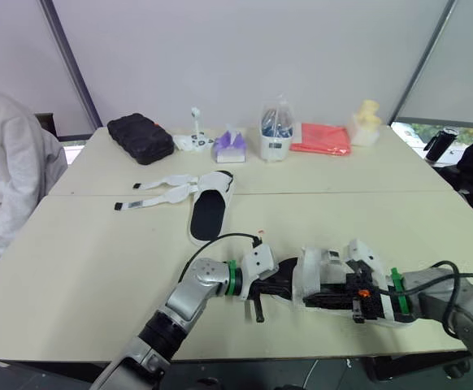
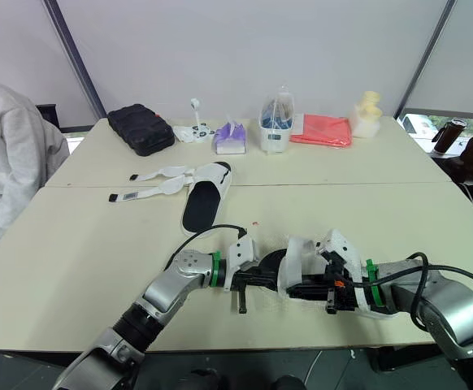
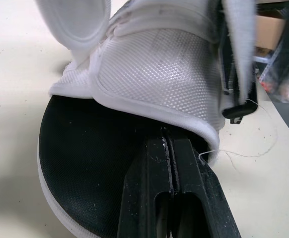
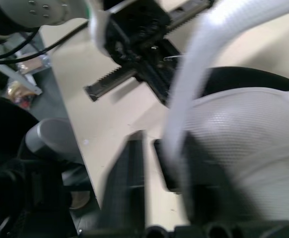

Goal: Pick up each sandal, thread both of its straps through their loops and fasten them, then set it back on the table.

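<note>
Near sandal [image 2: 293,262] is being held near the front edge of the surface [image 2: 98,268] between both hands; strap threading is under way, I'd say. Back left, second sandal [image 2: 202,203] is lying flat with its straps splayed, not started. Left hand [image 3: 168,144] is clamping shut on the near sandal's toe end, bracing it. Right hand [image 4: 150,148] is working at a loose white strap [image 4: 184,99]; can't tell if it's open or closed. Next move is calling for the strap tip fed through its loop, then pressed down.

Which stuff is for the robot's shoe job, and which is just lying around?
For the job: held sandal, second sandal with its straps loose, left gripper, right gripper.

Just lying about: black case, tissue pack, plastic tub, red cloth.
</note>
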